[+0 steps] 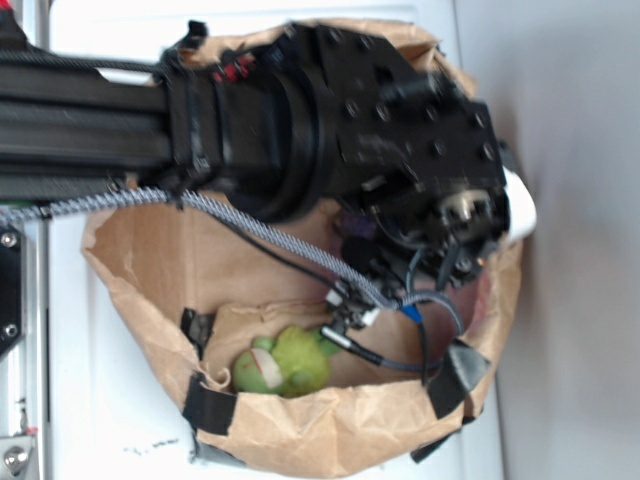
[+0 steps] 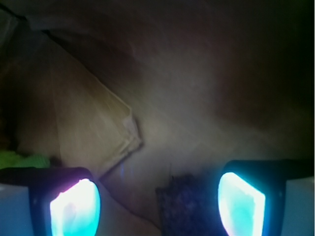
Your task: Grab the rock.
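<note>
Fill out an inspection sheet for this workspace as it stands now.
Surface: brown paper bag, open, patched with black tape, on a white top.
Job's things: rock, dark and speckled, lying between the open fingers in the wrist view.
Clutter: green plush toy on the bag floor.
Grippers: gripper open, lowered inside the bag; lit pads either side of the rock.
Cables: braided cable and thin wires trailing from the arm.
Surroundings: grey wall.

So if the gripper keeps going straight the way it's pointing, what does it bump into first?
Probably the rock, the dark speckled lump between the open gripper's glowing fingers. It sits slightly right of centre. Behind it is the brown paper bag. Depth is hard to judge.
</note>
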